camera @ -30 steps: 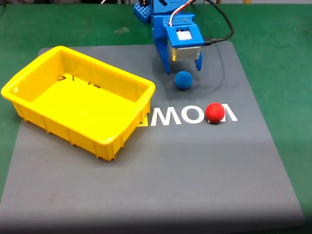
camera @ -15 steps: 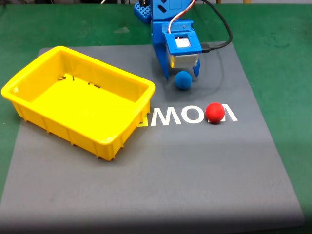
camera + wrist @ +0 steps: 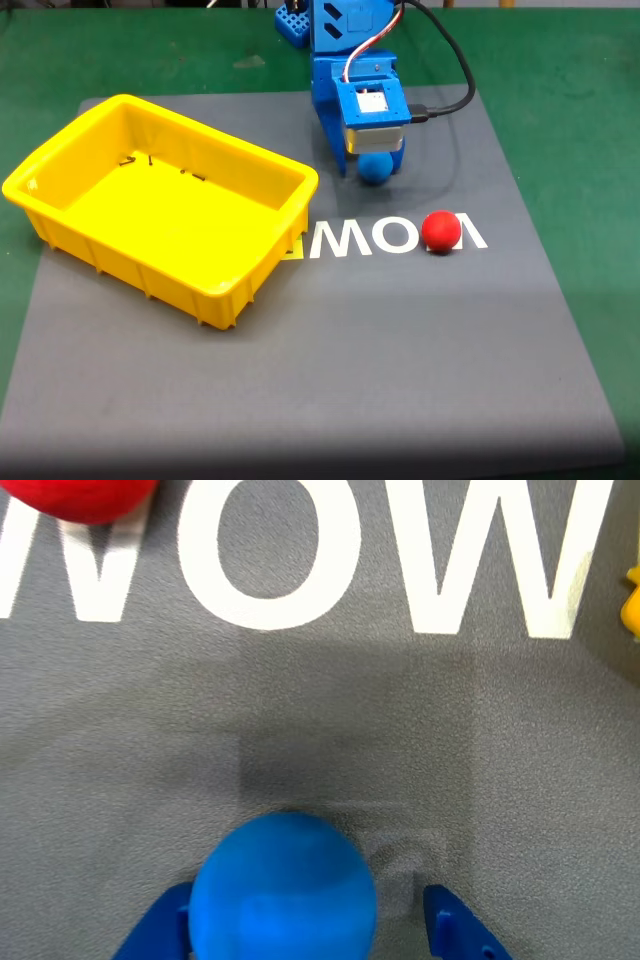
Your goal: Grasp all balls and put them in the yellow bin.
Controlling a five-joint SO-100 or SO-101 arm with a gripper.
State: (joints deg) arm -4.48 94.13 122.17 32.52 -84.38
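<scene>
A grey mat (image 3: 400,350) (white lettering (image 3: 365,238) printed across it) covers a green table (image 3: 580,90).

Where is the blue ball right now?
In the wrist view the blue ball sits on the grey mat between the open blue fingers, below the white letters.

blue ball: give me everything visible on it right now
The blue ball is a small, matte, evenly blue sphere, foam-like by its look. It rests on the grey mat, just behind the white lettering and apart from the red ball. The open pincer straddles it: one finger at its left side, the other clear on the right. In the fixed view the arm covers its top.
</scene>
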